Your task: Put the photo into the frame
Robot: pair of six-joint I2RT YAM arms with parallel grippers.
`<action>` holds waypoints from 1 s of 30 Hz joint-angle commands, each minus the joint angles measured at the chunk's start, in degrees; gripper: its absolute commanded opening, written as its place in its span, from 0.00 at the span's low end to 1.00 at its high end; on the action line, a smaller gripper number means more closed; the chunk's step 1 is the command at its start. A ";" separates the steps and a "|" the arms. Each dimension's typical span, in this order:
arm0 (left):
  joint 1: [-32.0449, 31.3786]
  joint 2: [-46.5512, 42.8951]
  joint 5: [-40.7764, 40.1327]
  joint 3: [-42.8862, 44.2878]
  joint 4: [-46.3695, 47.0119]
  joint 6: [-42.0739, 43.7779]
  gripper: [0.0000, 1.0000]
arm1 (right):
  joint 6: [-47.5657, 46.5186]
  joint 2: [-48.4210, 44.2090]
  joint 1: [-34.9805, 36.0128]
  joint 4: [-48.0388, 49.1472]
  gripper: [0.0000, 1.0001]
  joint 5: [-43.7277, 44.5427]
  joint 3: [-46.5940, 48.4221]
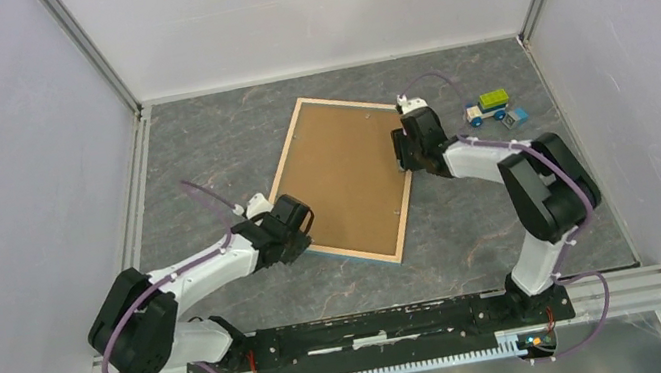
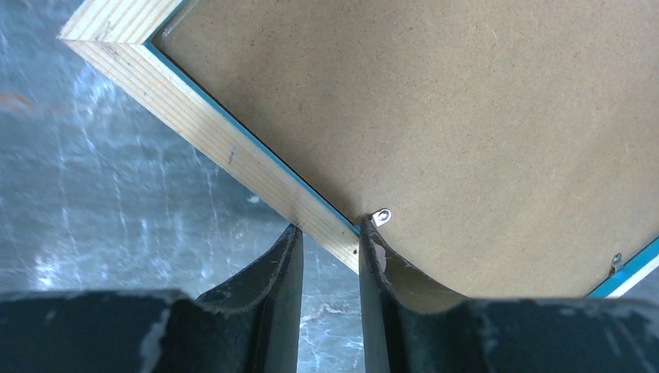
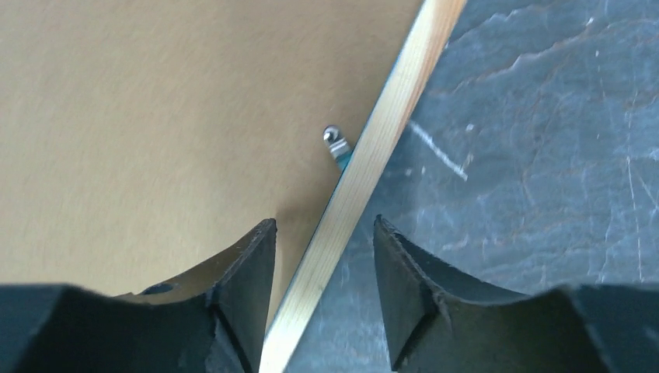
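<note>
The frame (image 1: 358, 254) lies back-up and slanted in the middle of the table, its light wood rim around a brown hardboard backing (image 1: 345, 176). My left gripper (image 1: 298, 227) is at the frame's near-left side. In the left wrist view the left gripper (image 2: 329, 227) is shut across the wood rim (image 2: 210, 132), one finger on each edge, beside a metal clip (image 2: 381, 216). My right gripper (image 1: 404, 149) is at the frame's far-right side. In the right wrist view the right gripper (image 3: 325, 225) straddles the rim (image 3: 373, 148) with gaps on both sides, open. The photo is hidden.
A small toy truck (image 1: 488, 106) and a blue piece (image 1: 517, 116) sit at the back right, just beyond the right arm. White walls close the table in at the back and on both sides. A metal clip (image 3: 334, 140) lies over the backing near the right rim.
</note>
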 commanded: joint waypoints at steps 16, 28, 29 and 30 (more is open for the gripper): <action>22.21 -7.18 13.42 4.48 -7.69 26.90 0.92 | 1.12 -14.74 -4.30 19.59 0.61 -4.49 -15.46; 14.56 -24.37 23.30 -11.77 -4.91 -15.69 0.84 | 2.15 -15.42 -4.98 20.59 0.58 -5.33 -16.58; 13.23 -23.51 22.73 -12.46 -2.52 -16.71 0.83 | 2.27 -15.51 -5.00 20.74 0.58 -5.22 -16.67; 12.36 -21.65 22.61 -12.75 0.39 -16.97 0.83 | 2.38 -15.51 -5.07 20.93 0.57 -5.22 -16.82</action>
